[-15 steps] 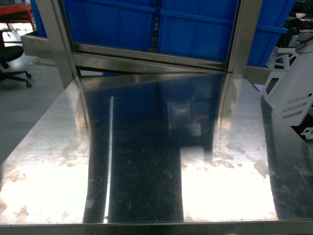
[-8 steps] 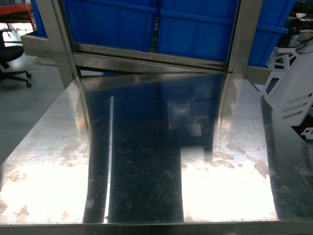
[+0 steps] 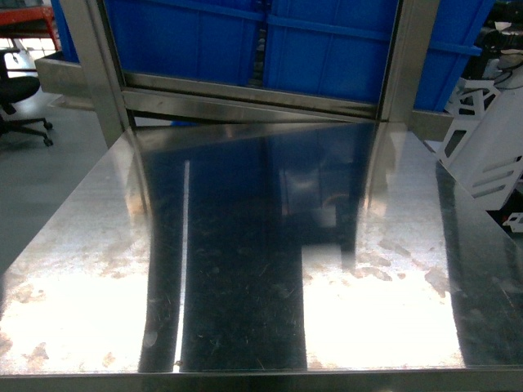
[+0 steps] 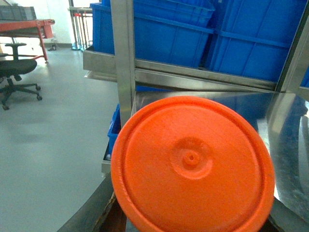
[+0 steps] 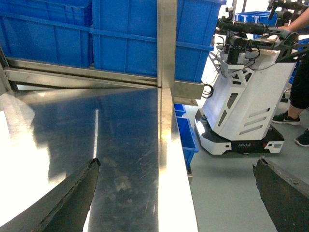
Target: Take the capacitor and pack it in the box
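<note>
— Steel surface (image 3: 245, 269), blue bins (image 3: 327, 49) at the far edge?
— Yes; no capacitor or box shows. Right end effector (image 5: 178, 193) gapes wide; the left one is gripping an orange disc (image 4: 193, 164).

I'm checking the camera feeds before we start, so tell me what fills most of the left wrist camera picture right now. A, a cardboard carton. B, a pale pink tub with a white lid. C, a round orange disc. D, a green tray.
C: a round orange disc with a small raised hub fills the lower middle of the left wrist view, in front of the blue bins.
</note>
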Motion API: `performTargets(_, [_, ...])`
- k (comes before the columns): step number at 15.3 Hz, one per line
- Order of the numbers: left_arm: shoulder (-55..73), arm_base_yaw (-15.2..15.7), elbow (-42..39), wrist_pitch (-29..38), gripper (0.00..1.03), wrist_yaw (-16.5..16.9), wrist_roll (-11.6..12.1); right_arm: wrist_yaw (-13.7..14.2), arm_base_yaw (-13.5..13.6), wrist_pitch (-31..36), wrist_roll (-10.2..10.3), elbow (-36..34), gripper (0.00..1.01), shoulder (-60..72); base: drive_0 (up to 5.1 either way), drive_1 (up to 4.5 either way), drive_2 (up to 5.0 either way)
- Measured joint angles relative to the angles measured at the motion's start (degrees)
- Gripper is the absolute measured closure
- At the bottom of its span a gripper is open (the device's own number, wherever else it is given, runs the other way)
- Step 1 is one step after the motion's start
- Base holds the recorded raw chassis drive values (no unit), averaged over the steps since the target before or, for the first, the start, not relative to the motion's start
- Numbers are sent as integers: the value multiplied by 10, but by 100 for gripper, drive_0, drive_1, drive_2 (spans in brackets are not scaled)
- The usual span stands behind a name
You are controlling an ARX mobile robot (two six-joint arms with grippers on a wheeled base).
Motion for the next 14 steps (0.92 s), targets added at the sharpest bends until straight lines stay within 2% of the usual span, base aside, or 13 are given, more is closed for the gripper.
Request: performTargets(14, [0,0,0,0,58,0,4,0,0,0,0,0,3,0,0,0,0])
